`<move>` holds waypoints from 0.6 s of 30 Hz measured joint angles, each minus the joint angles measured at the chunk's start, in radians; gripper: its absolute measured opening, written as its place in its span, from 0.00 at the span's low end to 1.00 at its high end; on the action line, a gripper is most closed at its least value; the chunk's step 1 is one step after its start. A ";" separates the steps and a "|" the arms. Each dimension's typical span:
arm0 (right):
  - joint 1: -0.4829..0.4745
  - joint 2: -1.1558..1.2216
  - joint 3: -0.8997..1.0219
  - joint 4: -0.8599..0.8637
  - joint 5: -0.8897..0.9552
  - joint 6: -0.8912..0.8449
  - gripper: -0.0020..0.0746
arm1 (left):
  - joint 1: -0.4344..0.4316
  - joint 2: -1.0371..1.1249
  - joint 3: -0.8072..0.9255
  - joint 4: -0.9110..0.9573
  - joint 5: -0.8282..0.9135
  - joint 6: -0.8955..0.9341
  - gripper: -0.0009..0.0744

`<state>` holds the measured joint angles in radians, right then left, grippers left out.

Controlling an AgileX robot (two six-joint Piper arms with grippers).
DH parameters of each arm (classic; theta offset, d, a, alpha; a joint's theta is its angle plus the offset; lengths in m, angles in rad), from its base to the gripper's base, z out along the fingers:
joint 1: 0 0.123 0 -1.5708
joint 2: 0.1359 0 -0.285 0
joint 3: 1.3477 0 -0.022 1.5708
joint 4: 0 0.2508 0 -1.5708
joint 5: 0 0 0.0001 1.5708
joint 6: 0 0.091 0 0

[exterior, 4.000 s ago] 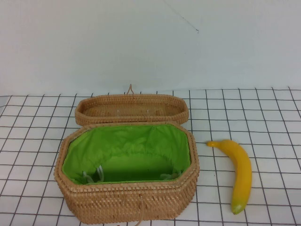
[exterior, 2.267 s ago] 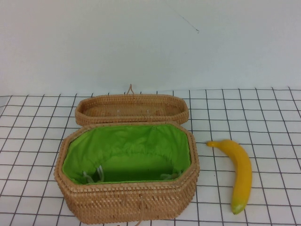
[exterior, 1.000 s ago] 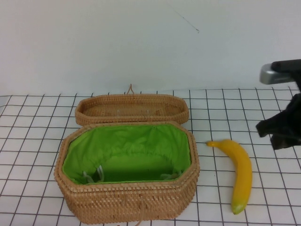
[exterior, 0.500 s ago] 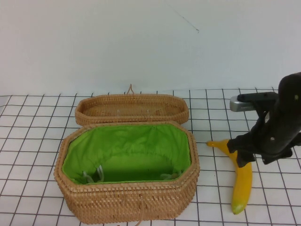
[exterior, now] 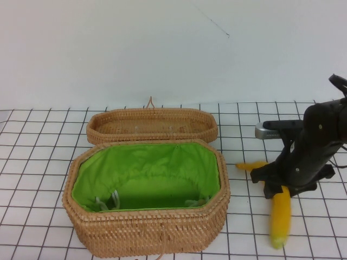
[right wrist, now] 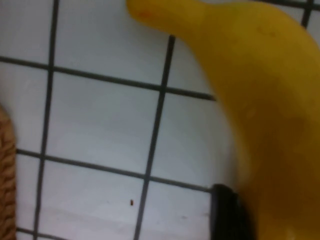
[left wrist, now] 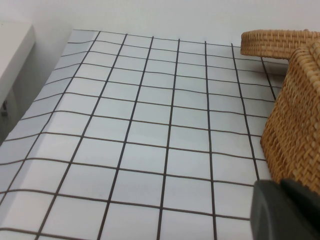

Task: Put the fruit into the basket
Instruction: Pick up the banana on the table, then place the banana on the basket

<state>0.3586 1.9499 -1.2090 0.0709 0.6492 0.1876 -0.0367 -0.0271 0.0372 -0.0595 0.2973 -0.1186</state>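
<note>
Sitting on my left of the grid table (exterior: 43,141), the basket (exterior: 146,227) is wide open, lid (exterior: 152,124) lying flat behind it, green lining (exterior: 146,173) showing. My high view shows the whole basket; my left wrist view shows only its woven side. The banana (exterior: 280,216) lies on the table to the basket's right. My right gripper (exterior: 282,187) is down over its middle, hiding that part. My right wrist view shows the banana close up with one finger (right wrist: 227,215) beside it. Whether it grips, I cannot tell. My left gripper (left wrist: 285,210) peeks into my left wrist view beside the basket; I cannot tell how open it is.
</note>
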 joint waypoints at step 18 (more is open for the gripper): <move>0.000 -0.092 -0.520 -0.222 0.362 -0.145 0.43 | 0.000 0.000 0.000 0.000 0.000 0.000 0.01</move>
<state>0.3586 1.8576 -1.7294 -0.1506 1.0109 0.0428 -0.0367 -0.0271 0.0372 -0.0595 0.2973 -0.1186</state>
